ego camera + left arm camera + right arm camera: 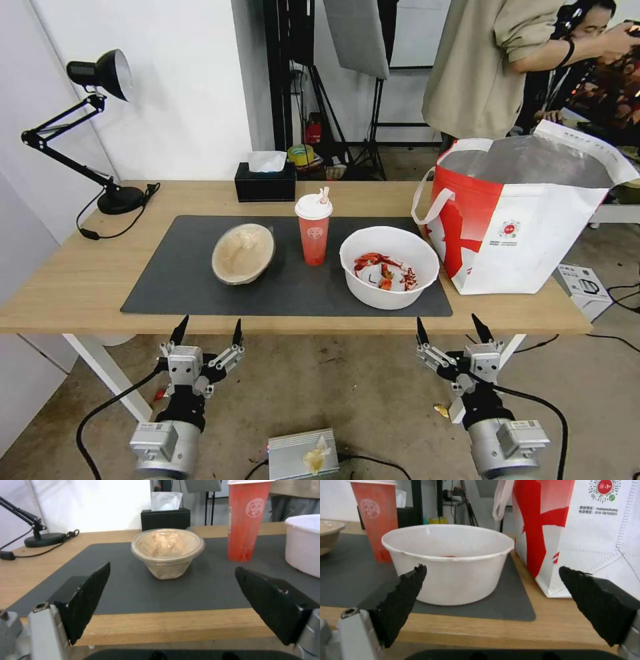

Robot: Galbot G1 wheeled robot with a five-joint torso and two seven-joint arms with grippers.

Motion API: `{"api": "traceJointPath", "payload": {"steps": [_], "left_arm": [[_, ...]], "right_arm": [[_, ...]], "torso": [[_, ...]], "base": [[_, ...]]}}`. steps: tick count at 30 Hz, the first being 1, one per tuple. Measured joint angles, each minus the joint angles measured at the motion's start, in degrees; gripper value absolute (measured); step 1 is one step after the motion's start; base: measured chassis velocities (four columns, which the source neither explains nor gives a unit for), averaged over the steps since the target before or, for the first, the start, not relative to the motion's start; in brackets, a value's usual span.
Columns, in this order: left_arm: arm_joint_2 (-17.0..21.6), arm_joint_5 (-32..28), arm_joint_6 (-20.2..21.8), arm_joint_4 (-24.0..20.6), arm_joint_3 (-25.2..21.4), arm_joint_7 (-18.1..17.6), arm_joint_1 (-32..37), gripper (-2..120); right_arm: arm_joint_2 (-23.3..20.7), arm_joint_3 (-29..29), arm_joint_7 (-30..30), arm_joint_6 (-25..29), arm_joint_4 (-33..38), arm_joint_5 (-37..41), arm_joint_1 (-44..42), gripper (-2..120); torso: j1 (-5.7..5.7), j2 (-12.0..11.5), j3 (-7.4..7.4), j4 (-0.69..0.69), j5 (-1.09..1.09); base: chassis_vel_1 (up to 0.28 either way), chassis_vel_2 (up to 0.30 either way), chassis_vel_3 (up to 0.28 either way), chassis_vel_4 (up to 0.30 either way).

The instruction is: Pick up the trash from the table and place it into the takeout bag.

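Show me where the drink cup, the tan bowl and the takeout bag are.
drink cup [313, 239]: head view, red side wall.
tan bowl [166, 545]: left wrist view, inside of the bowl.
takeout bag [533, 250]: head view, white front panel.

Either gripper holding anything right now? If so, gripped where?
Nothing held. Left gripper and right gripper both hang open, short of the table edge, with nothing between their fingers.

Table [80, 280] under grey mat [180, 280]

Picture edges crop the drink cup [248, 520] and takeout bag [586, 535].
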Motion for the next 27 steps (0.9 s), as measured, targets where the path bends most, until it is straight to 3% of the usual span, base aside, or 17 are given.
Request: {"api": "traceJointPath", "payload": {"steps": [18,21,22,23,25,27], "left_arm": [[0.67,-0.88,-0.28,0.03,-0.15,-1.00,0.08,100],[2.62,-3.55,-1.89,0.25,-0.44,-4.41,0.44,100],[2.62,-3.55,-1.89,0.25,-0.44,-4.41,0.44,100],[4.14,-5.59,-3.23,0.40,-0.74,-7.14,0.73,100],[5.46,-6.96,-4.39,0.48,-0.83,-8.31,0.92,100],[6.66,-9.05,-6.28,0.66,-1.24,-10.33,1.30,100]], "right_arm": [[-1.52,0.33,0.16,-0.69,-0.07,0.81,0.52,100],[-7.62,2.13,1.02,-4.04,-0.90,4.36,2.93,100],[-7.62,2.13,1.02,-4.04,-0.90,4.36,2.93,100],[-10.24,2.86,1.36,-5.45,-1.25,5.88,3.92,100],[-15.22,4.27,2.04,-8.19,-1.87,8.78,5.86,100],[-17.01,4.89,2.35,-8.99,-2.06,9.82,6.57,100]], "torso": [[0.00,0.00,0.00,-0.02,0.02],[0.00,0.00,0.00,-0.01,0.01],[0.00,0.00,0.00,-0.01,0.01],[0.00,0.00,0.00,-0.01,0.02],[0.00,0.00,0.00,0.00,-0.04],[0.00,0.00,0.00,0.02,-0.02]], "base": [[0.000,0.000,0.000,0.000],[0.000,0.000,0.000,0.000],[0.000,0.000,0.000,0.000],[0.000,0.000,0.000,0.000],[0.000,0.000,0.000,0.000],[0.000,0.000,0.000,0.000]]}}
